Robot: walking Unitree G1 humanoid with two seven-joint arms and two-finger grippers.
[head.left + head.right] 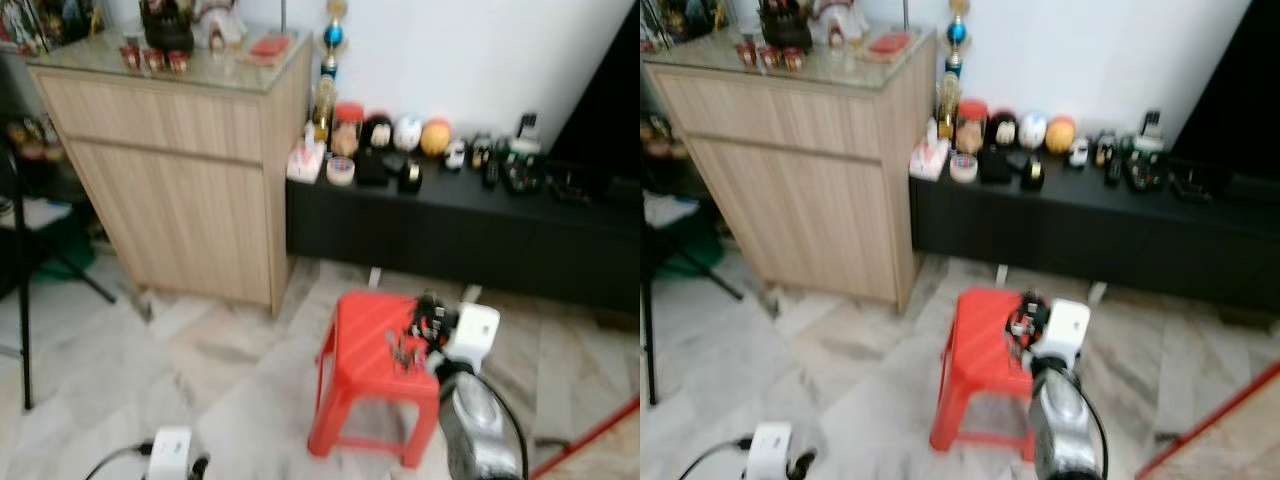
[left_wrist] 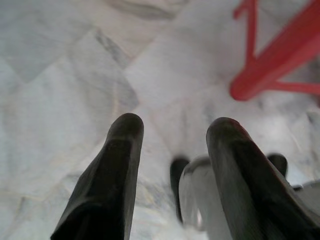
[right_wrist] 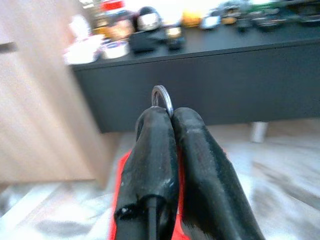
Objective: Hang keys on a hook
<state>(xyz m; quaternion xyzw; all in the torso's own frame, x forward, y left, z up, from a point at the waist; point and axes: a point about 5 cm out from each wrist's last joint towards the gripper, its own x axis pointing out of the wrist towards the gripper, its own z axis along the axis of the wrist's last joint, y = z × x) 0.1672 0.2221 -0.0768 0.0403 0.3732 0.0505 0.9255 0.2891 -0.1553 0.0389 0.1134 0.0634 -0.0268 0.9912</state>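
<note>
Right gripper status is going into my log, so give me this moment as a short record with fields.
right gripper: shut on key ring, held above the red stool
keys: dangle below that gripper
left gripper: open, pointing at marble floor
ahead: black low cabinet, wooden cabinet to its left
hook: cannot tell where

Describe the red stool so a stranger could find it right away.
Start at the tall wooden cabinet and the long black bench against the white wall. On the marble floor before them stands the red stool, beneath the right gripper. It is the one bright red plastic piece of furniture, low and square-topped.
</note>
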